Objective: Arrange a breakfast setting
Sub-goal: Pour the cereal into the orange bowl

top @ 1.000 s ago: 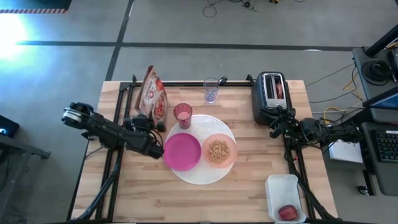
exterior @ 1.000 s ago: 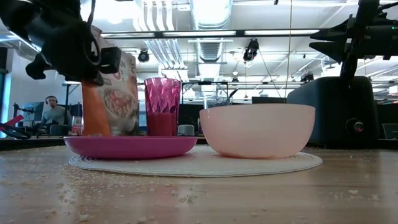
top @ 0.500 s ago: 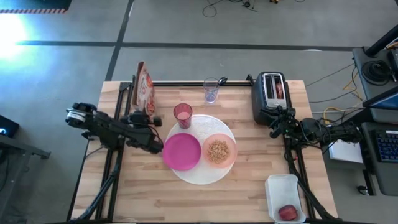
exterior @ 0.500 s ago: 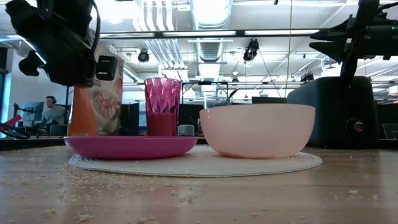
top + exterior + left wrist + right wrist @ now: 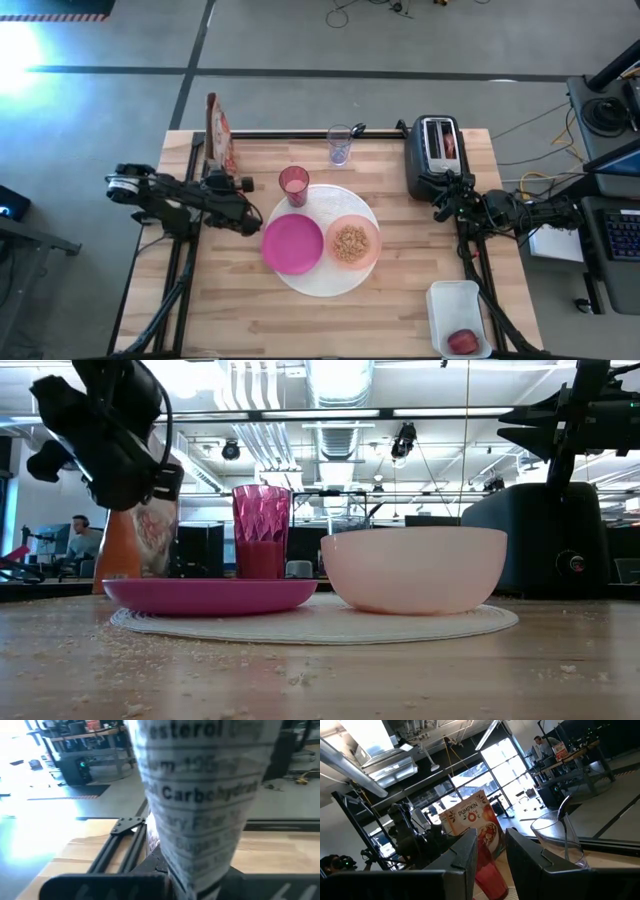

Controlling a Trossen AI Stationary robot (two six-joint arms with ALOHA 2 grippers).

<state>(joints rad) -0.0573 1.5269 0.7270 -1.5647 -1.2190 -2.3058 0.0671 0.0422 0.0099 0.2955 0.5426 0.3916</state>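
The left gripper (image 5: 222,182) clamps a cereal bag (image 5: 200,795) reading "Carbohydrate"; "PUMPKIN" shows on its front. The right gripper's (image 5: 440,200) jaws stand slightly apart, empty.

Both arms are dark, near-black, built of jointed segments with bulky housings at the joints.

Left arm (image 5: 185,200): rounded joint cap at its outer end shows a pale silver-grey ring in the high view. Black cable loops over the wrist housing in the low view; a small black box-shaped module sits on the wrist's side.

Right arm (image 5: 520,212): black, knobbly wrist section with cabling bunched around it; long straight link behind.

Right wrist view: two dark flat fingers (image 5: 468,857) with squared tips and lighter, worn edges.

Left wrist view: only a dark blurred bar of the gripper body shows.
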